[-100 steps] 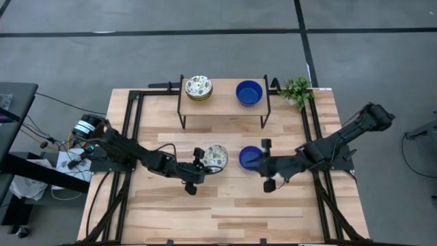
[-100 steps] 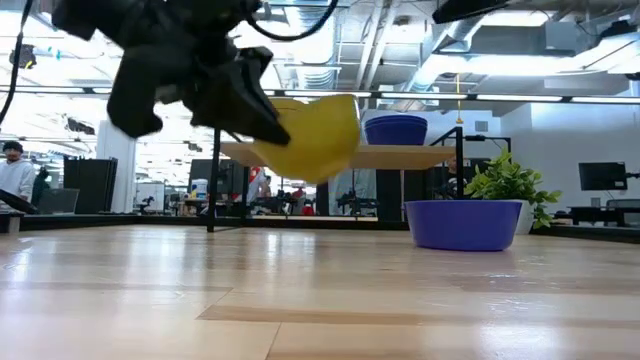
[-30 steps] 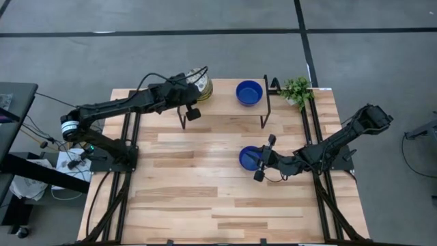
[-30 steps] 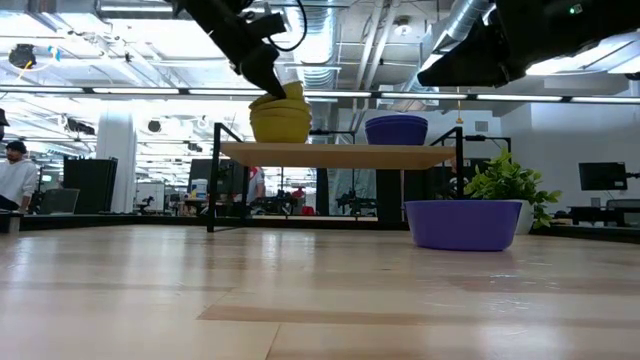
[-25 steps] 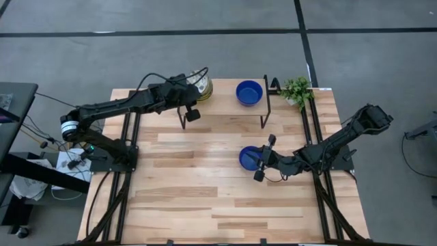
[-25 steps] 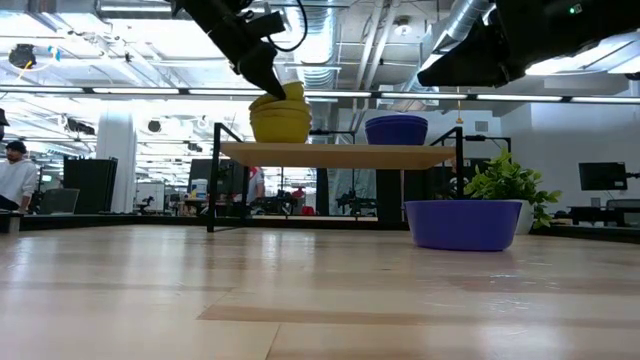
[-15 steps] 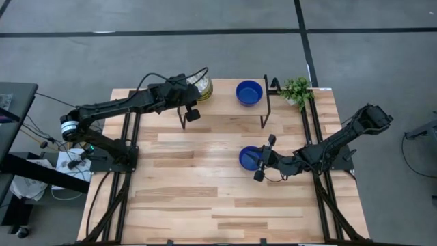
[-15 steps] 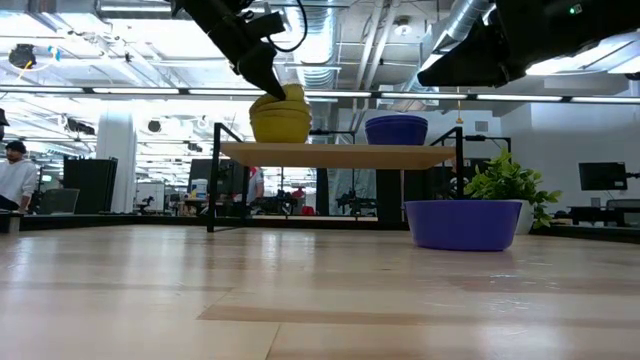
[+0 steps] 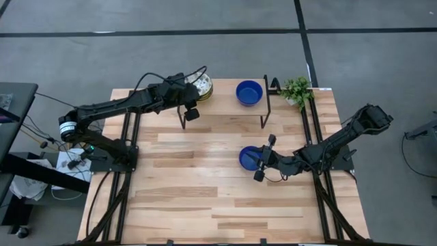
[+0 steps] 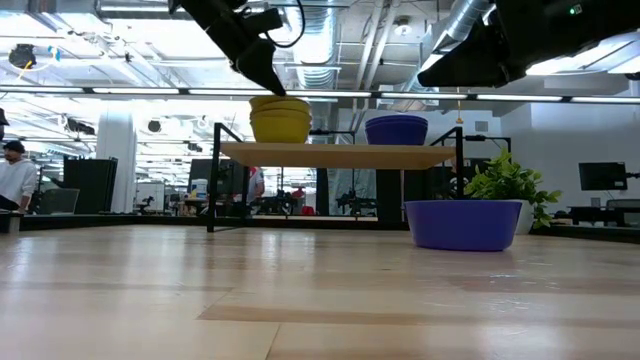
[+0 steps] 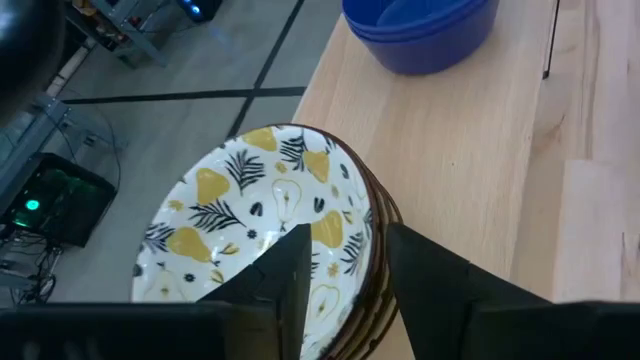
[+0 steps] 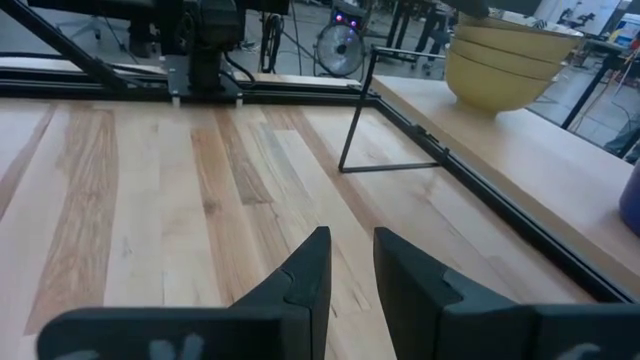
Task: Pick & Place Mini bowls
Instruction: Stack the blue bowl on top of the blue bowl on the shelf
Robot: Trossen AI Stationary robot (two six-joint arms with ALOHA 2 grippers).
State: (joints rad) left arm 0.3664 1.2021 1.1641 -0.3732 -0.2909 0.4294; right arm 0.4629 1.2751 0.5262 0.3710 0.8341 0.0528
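A stack of patterned mini bowls, yellow outside, rests on the left part of the raised wooden shelf. My left gripper hangs open just above the stack's near rim, one finger over the bowl's inside and one outside it. Blue mini bowls stand on the shelf's right part. Another blue mini bowl sits on the table. My right gripper hovers above its right edge, narrowly open, with nothing between its fingers.
The shelf stands on thin black wire legs at the table's far side. A small green potted plant sits at the far right corner. Black frame rails run along the table's left and right edges. A person shows in the room behind.
My left gripper has opened and let go of the top patterned bowl, then risen a little. That bowl, tilted on the stack a second ago, now lies level in it. My right arm has moved a little lower and is now still.
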